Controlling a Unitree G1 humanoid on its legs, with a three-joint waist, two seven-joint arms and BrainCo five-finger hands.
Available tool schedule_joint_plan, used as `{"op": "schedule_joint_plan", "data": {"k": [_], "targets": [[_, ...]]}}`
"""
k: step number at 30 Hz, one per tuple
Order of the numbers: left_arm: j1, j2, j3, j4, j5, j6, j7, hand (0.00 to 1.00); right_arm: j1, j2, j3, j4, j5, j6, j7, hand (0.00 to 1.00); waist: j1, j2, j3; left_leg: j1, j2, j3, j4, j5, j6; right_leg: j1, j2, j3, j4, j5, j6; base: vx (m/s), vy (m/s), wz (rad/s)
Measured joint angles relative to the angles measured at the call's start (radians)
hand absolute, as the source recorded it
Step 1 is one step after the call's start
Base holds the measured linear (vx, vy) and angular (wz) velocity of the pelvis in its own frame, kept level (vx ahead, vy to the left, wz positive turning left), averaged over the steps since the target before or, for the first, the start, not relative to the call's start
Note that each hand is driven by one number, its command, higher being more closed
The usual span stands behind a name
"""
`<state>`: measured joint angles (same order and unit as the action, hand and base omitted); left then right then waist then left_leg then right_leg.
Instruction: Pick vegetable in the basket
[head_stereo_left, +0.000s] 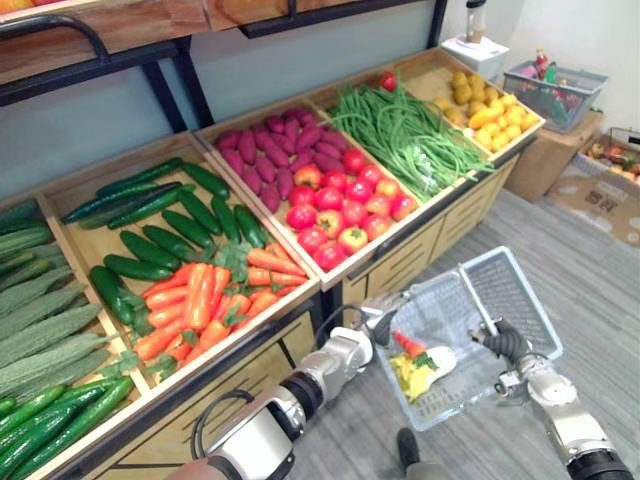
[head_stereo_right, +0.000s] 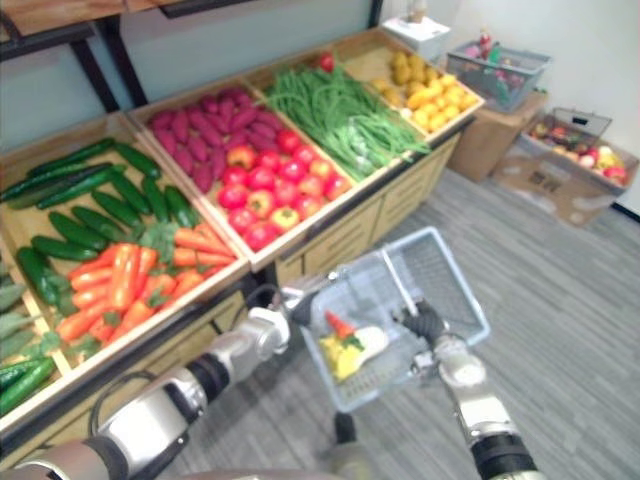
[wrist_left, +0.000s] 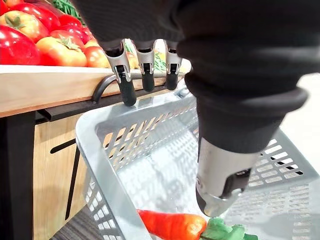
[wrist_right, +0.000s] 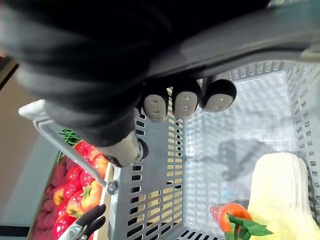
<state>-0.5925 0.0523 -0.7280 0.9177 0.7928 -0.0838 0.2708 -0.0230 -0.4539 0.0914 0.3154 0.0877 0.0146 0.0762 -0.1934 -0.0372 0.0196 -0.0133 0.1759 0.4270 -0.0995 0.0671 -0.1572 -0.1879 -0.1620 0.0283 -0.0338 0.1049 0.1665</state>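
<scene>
The right hand has its fingers curled round the handle of the grey basket. Inside lies a carrot. The left hand hangs at the basket's left rim, fingers loosely straight, holding nothing.

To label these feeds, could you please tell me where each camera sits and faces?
Left eye: head, looking down at produce shelves and basket; both arms show.
Right eye: same scene, slightly offset.
Left wrist: along open left robot hand into basket.
Right wrist: past right robot hand gripping basket handle.
All share the carrot.
</scene>
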Motion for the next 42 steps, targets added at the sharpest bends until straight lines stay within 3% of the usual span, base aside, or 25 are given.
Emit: {"op": "schedule_joint_plan", "data": {"k": [11,14,17,19,21,23,26,28,34,42], "targets": [[0.0,0.003,0.003,-0.016,0.007,-0.001,-0.001,0.0,0.007,0.0,-0.006,0.0,-0.003,0.0,-0.001,1.0,0.004,0.007,0.001,-0.005,-0.002,-0.025,-0.001,-0.002,0.0,0.008,-0.004,-0.019,-0.001,0.0,0.0,0.0,-0.001,0.04],[0.027,0.045,0.039,-0.225,-0.02,-0.005,-0.002,0.0,0.012,0.009,-0.028,0.015,-0.031,0.0,-0.004,1.0,0.008,0.01,0.0,-0.009,-0.007,-0.049,-0.001,0.0,0.001,0.02,-0.013,-0.041,-0.001,-0.001,0.001,0.02,-0.005,0.23],[0.157,0.098,0.167,-0.634,-0.231,-0.068,0.006,0.0,0.039,0.065,-0.111,0.067,-0.079,0.0,-0.031,1.0,0.024,0.015,-0.001,-0.012,-0.008,-0.088,0.003,0.004,0.007,0.045,-0.018,-0.077,-0.002,-0.002,0.002,0.02,-0.002,0.3],[0.266,0.104,0.248,-0.82,-0.382,-0.108,0.005,0.0,0.056,0.094,-0.153,0.103,-0.095,0.0,-0.048,1.0,0.045,0.017,-0.002,-0.001,-0.007,-0.091,0.003,0.003,0.006,0.059,-0.017,-0.08,-0.003,-0.006,0.002,0.01,-0.004,0.14],[0.349,0.105,0.317,-0.929,-0.489,-0.13,0.004,0.0,0.073,0.114,-0.187,0.134,-0.114,0.0,-0.053,1.0,0.061,0.02,-0.003,-0.001,-0.007,-0.108,0.001,0.004,0.007,0.072,-0.019,-0.095,-0.003,-0.01,0.003,-0.01,-0.008,0.21],[0.496,0.106,0.437,-1.063,-0.721,-0.155,-0.003,0.0,0.086,0.139,-0.217,0.202,-0.154,0.002,-0.077,1.0,0.071,0.021,-0.005,0.0,-0.007,-0.133,-0.002,0.004,0.007,0.089,-0.022,-0.117,-0.002,-0.022,0.007,-0.05,-0.01,0.31],[0.6,0.106,0.513,-1.098,-0.876,-0.168,-0.021,0.0,0.096,0.155,-0.248,0.26,-0.178,0.003,-0.09,1.0,0.101,0.02,-0.006,-0.003,-0.01,-0.142,-0.003,0.003,0.006,0.091,-0.027,-0.126,-0.001,-0.026,0.009,-0.04,-0.002,0.12],[0.662,0.103,0.541,-1.102,-0.935,-0.171,-0.042,0.0,0.104,0.17,-0.287,0.288,-0.188,0.003,-0.1,1.0,0.116,0.021,-0.01,-0.007,-0.013,-0.147,-0.003,0.005,0.009,0.092,-0.03,-0.13,-0.001,-0.026,0.009,-0.03,-0.001,0.11],[0.855,0.055,0.579,-1.103,-1.143,-0.176,-0.096,0.0,0.124,0.211,-0.373,0.394,-0.207,-0.004,-0.161,1.0,0.121,0.014,-0.04,-0.018,-0.016,-0.184,-0.003,0.011,0.013,0.111,-0.034,-0.169,-0.01,-0.027,0.009,0.0,-0.003,0.17],[0.904,0.063,0.557,-1.102,-1.141,-0.168,-0.131,0.0,0.135,0.255,-0.43,0.465,-0.196,-0.008,-0.22,1.0,0.13,0.008,-0.045,-0.015,-0.02,-0.202,0.004,0.015,0.017,0.123,-0.041,-0.189,0.007,-0.042,0.009,-0.01,0.002,0.08]]}}
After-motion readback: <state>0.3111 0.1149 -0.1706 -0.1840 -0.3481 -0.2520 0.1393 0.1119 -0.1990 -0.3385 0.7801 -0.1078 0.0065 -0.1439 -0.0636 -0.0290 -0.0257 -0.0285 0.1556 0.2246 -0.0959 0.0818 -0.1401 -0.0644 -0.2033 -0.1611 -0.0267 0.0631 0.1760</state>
